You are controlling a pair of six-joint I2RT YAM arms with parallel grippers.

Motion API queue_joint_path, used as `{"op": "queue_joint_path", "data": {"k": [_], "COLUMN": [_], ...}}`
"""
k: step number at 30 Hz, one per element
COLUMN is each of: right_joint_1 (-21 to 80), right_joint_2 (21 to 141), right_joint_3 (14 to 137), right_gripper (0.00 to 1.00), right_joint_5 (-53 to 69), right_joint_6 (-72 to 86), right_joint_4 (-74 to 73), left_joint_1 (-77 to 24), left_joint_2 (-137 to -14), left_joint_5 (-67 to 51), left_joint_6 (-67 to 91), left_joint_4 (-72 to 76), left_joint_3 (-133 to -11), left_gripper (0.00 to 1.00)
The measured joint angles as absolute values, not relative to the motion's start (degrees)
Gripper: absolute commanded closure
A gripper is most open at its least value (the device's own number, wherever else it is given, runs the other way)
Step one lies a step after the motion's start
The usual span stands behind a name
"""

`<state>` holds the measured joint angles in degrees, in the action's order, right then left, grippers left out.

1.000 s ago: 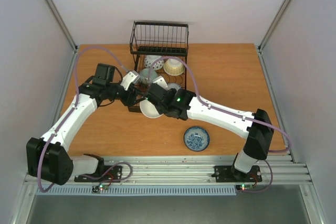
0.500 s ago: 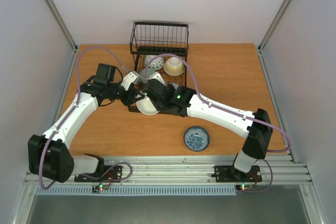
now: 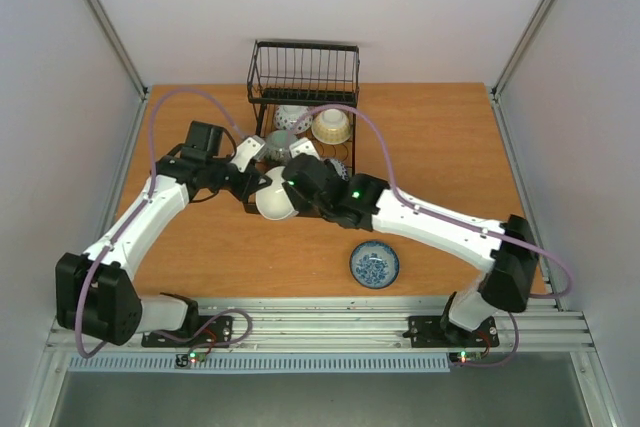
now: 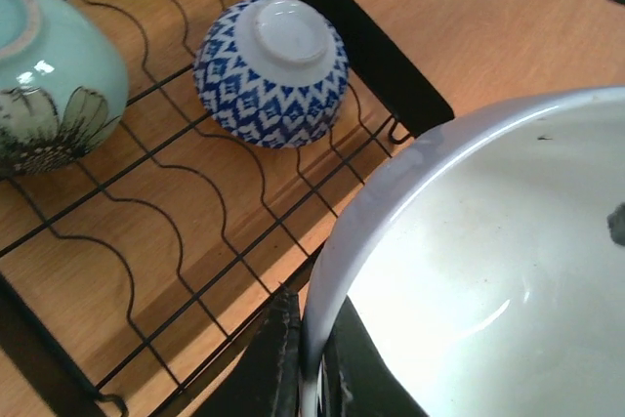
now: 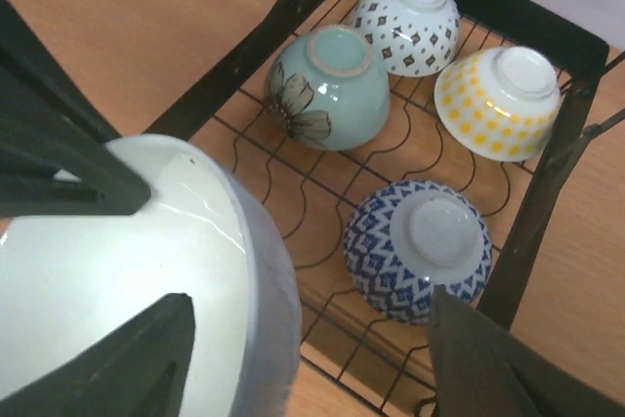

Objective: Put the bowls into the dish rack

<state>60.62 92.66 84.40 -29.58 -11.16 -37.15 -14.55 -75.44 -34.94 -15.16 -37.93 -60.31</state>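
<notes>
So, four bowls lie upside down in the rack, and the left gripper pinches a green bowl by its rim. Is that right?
Not quite. The left wrist view shows that the bowl the left gripper pinches by its rim is the white bowl, not a green one. The green bowl is one of the four lying upside down in the rack.

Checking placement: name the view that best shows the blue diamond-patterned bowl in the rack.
Left wrist: the blue diamond-patterned bowl sits whole and upside down on the rack. Right wrist shows it, a finger crossing its edge. Top external shows only a sliver beside the right arm.
</notes>
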Motion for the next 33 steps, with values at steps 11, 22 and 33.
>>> {"op": "queue_joint_path", "data": {"k": [11,22,33], "right_joint_1": [50.9,48.7,48.7], "right_joint_2": [69.9,70.9,80.3], "right_joint_3": [52.9,37.3,32.7], "right_gripper": [0.11,0.01,0.30], "right_joint_5": [-3.5,14.1,23.1], "right_joint_6": [-1.0,14.3,23.6], "right_joint_4": [-7.6,18.5,41.1], "left_joint_1": [-16.0,-15.1,-15.1], "left_joint_2": [-75.1,-74.2,-73.8], "left_joint_5": [-39.6,-39.4,-39.3], "left_joint_6": [-16.9,-18.0,-18.3], "left_joint_4": [-37.6,-37.5,-37.5], "left_joint_3": [-60.1,-59.0,-59.0], "left_gripper": [0.99,0.99,1.00]}}
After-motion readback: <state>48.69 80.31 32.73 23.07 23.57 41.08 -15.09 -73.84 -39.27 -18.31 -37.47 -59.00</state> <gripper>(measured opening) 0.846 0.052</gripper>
